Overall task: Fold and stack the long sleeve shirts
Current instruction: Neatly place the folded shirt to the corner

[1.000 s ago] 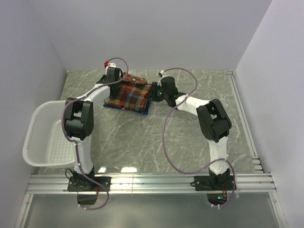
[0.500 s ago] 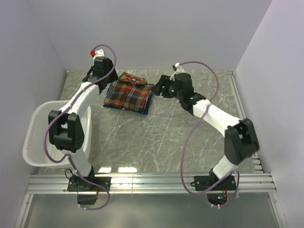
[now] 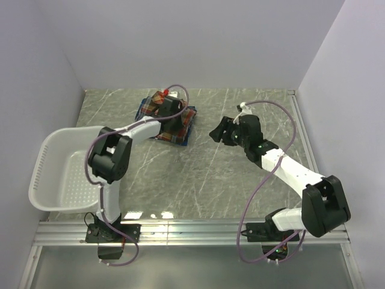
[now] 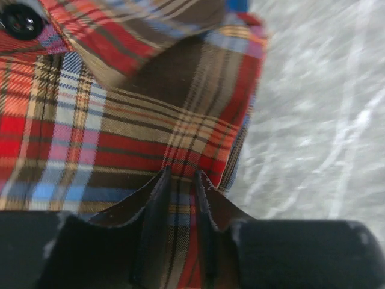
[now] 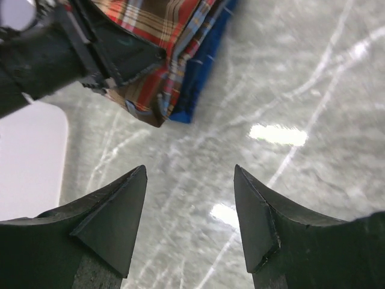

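Note:
The red-orange plaid shirt [image 3: 158,97] lies folded on top of the folded blue shirt [image 3: 143,108] at the back of the table. My left gripper [image 3: 173,119] is down on the stack. In the left wrist view its jaws [image 4: 180,174] are slightly open over the red-orange shirt [image 4: 120,120] near its right edge. My right gripper [image 3: 220,132] is open and empty, hovering above the bare table to the right of the stack. The right wrist view shows its open fingers [image 5: 189,171], with the red-orange shirt [image 5: 162,30], the blue shirt [image 5: 201,66] and the left gripper [image 5: 114,54] beyond.
A white slotted plastic basket [image 3: 60,168] stands at the table's left edge, beside the left arm; its rim shows in the right wrist view [image 5: 30,162]. The grey marbled table [image 3: 198,174] is bounded by walls at the back and sides.
My left gripper has swung from behind the stack's left side down onto it, its jaws still slightly open over the red-orange shirt. My right gripper has drawn back to the right, away from the stack.

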Robot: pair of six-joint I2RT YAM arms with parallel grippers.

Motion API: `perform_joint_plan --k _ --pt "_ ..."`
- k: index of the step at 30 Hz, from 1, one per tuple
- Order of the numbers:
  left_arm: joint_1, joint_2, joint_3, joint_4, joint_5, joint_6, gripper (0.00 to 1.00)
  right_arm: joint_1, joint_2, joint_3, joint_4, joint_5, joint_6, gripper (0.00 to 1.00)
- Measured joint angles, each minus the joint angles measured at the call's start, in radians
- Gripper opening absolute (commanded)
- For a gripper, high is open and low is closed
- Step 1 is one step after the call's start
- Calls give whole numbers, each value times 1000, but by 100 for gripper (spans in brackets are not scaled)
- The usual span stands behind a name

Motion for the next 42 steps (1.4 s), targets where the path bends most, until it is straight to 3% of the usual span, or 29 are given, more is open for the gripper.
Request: perform_joint_plan --k 5,8,11,13,14,18,22,31,42 --pt "-12 72 4 0 2 -1 36 -35 -2 -37 -5 -22 10 66" --pt "-16 60 8 0 11 -9 47 -45 -11 -37 -6 -28 10 66" --pt "-21 12 2 -18 11 -43 71 -52 -42 -37 -8 -38 9 66" --pt "-23 -56 -18 -43 -9 -82 77 -58 -74 -37 -13 -41 7 66" --pt "-23 -94 -23 -56 -26 -106 86 -59 -93 -38 -15 -42 5 66" --pt "-18 -225 -19 -121 -113 -212 94 -66 -171 -53 -19 -48 -2 66" --pt "1 -295 -53 -169 -172 -374 92 -80 -245 -95 -35 -50 -5 66" --pt "15 -354 -410 -172 -186 -736 90 -124 -331 -183 -47 -84 -3 66" --pt "-12 -302 -454 57 -220 -919 81 -154 -372 -207 -47 -129 -6 66"
